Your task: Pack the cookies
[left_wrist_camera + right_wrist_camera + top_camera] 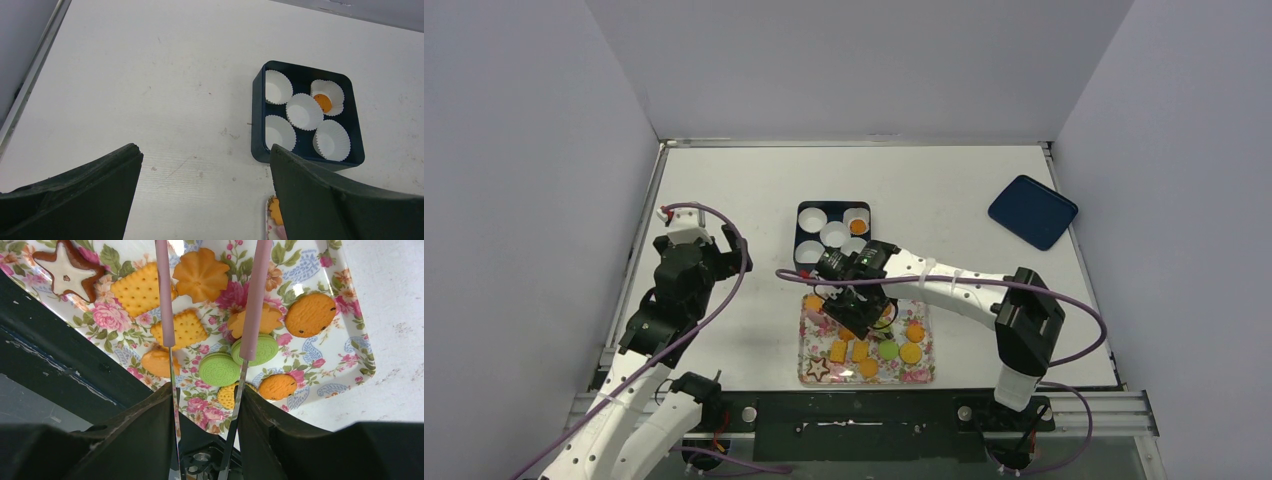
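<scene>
Several cookies (310, 314) lie on a floral tray (350, 355): orange rounds, two green rounds (219, 369), orange squares (140, 289), a flower shape (200, 274) and a brown star (67, 267). My right gripper (206, 390) is shut on metal tongs (165, 300) with pink arms, which reach out over the tray with their arms apart and their tips out of frame. In the top view this gripper (856, 300) hovers over the tray's far middle part. One orange cookie (323, 102) sits in a paper cup in the dark box (257, 125). My left gripper (205, 155) is open above bare table.
The dark square box (802, 215) holds several white paper cups and stands just beyond the tray. A blue lid (1032, 210) lies at the far right. The left gripper (699, 228) is left of the box. White walls enclose the table.
</scene>
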Available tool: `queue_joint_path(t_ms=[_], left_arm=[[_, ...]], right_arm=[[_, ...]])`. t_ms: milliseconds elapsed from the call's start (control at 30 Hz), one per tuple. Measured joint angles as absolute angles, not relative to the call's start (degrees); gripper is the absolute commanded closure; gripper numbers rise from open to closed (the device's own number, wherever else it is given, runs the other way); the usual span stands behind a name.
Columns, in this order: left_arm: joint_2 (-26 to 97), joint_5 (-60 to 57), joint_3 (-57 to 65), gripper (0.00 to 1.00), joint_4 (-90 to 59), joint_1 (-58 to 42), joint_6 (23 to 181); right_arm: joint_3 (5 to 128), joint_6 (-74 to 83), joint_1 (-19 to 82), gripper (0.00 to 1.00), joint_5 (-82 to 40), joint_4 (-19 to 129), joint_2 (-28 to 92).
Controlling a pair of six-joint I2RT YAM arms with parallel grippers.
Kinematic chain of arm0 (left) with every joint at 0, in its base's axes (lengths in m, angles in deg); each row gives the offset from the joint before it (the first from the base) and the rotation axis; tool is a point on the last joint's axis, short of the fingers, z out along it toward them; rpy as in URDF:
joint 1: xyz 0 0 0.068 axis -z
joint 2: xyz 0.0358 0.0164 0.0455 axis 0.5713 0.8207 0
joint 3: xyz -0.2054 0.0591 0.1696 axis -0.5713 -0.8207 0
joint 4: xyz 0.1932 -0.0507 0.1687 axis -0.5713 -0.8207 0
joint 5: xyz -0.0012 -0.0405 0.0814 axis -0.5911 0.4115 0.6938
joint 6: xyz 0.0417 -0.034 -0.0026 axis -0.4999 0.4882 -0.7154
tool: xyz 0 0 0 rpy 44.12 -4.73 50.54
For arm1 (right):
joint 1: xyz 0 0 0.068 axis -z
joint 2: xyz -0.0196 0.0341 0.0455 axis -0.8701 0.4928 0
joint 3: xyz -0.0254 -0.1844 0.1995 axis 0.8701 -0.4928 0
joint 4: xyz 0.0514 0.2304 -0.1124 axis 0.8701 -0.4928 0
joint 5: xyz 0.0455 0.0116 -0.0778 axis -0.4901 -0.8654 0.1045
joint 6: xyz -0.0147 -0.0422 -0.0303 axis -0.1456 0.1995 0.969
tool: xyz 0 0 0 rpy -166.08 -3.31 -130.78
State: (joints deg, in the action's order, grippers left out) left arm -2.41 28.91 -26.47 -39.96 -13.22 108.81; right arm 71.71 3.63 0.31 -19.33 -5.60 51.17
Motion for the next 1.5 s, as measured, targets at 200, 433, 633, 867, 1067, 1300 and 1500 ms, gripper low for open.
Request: queue_joint_path(t_ms=[200,433,633,867,1067,1300,1500], left_arm=[[-2.41,28.91,-26.49,0.03,-39.96,-13.22,108.79],[-2.41,28.93,-26.47,0.03,-39.96,-13.22,108.81],[-2.41,28.93,-26.47,0.03,-39.96,-13.22,108.81],[-2.41,28.93,-26.49,0.03,-39.96,-13.22,108.81],[-2.41,28.93,-26.49,0.03,-39.96,-13.22,108.79],[-2.41,28.93,-26.47,0.03,-39.96,-13.22,108.81],[-2.41,28.91,-26.47,0.03,-39.96,-13.22,108.81]], right_arm=[[73.94,4.28,0.31,0.57,-19.46,-5.18,52.48],[75.49,5.14,0.33,0.60,-19.53,-5.38,54.36],[76.25,5.57,0.44,0.68,-19.51,-5.42,54.88],[77.11,6.08,0.62,0.82,-19.46,-5.57,54.84],[77.11,6.45,1.71,0.87,-19.68,-6.08,53.40],[77.11,6.99,4.60,0.89,-19.92,-6.03,49.03],[78.40,7.98,9.23,0.89,-19.92,-5.51,48.20]])
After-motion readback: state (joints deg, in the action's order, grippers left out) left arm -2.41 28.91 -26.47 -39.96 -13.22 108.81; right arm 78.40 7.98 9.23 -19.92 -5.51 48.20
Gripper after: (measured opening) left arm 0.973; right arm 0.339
